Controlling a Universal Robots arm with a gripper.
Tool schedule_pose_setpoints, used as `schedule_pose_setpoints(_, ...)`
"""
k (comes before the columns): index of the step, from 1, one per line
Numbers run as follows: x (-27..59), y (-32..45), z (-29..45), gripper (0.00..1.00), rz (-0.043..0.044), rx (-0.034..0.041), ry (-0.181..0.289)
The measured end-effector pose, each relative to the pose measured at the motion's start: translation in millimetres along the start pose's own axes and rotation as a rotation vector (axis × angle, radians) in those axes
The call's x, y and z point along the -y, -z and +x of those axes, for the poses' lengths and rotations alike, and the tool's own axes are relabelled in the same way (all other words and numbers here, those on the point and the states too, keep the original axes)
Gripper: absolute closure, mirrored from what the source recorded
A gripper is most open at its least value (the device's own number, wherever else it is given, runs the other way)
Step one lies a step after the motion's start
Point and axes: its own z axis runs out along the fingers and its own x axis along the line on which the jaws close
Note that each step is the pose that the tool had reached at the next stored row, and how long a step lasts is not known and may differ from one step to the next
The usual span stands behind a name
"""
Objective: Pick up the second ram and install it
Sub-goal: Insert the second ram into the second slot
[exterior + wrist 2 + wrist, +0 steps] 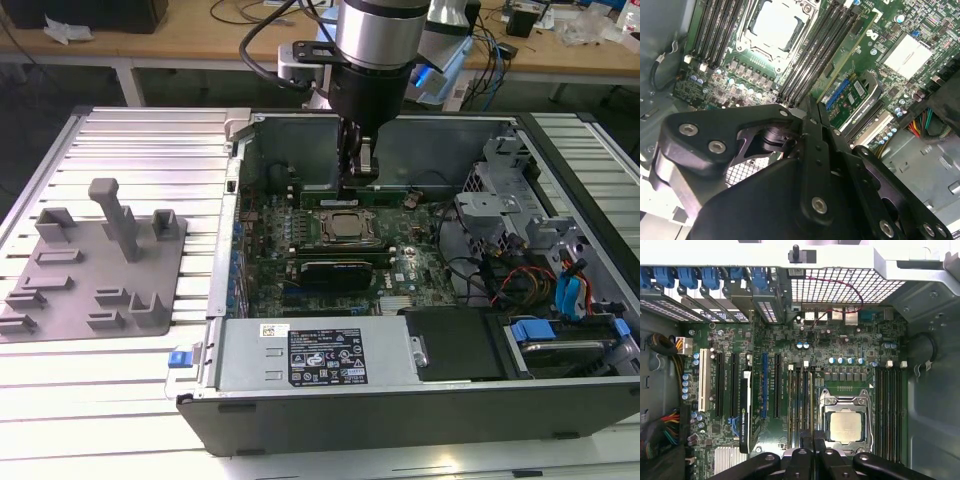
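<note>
**Ram above the slots, gripper on top of it**

- Table [130,140]: slatted, metal. The open case [400,425] lies flat on it. A grey tray [60,300] sits at the exterior view's left, well apart from the work.
- Board [850,340]: fills the case floor. A black card [338,268] stands on the near side of the CPU [347,228] in the exterior view.
- Slots [797,405]: a bank of long dark slots runs beside the CPU, on the side away from the card.
- Ram [325,198]: a thin green stick, on edge, held above those slots and just beside the CPU.
- Gripper [362,172]: the single arm comes straight down into the case, fingertips at the ram's top edge, about mid-length.

Relation that matters: the ram lies directly under the gripper, not off to a side. Its long axis runs across the exterior view from left to right, parallel to the slots. In the second wrist view the ram [852,50] runs in line with the seam between the fingers [805,125].

Gripper state: fingers drawn close together with only that thin seam between them. This reads as a pinch on the ram's flat faces, judged from the alignment; the contact itself is hidden.

Task standing, as a judgement: the ram is off the tray and still above its slot.
</note>
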Motion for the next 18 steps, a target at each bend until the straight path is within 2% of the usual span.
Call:
schedule_pose_setpoints(6,0.1,-0.4,0.0,0.91,0.0000,0.0001,0.000)
schedule_pose_setpoints(13,0.6,-13.0,-0.2,0.91,0.0000,0.0000,0.000)
schedule_pose_setpoints(18,0.7,-16.6,-0.2,0.91,0.0001,0.0001,0.000)
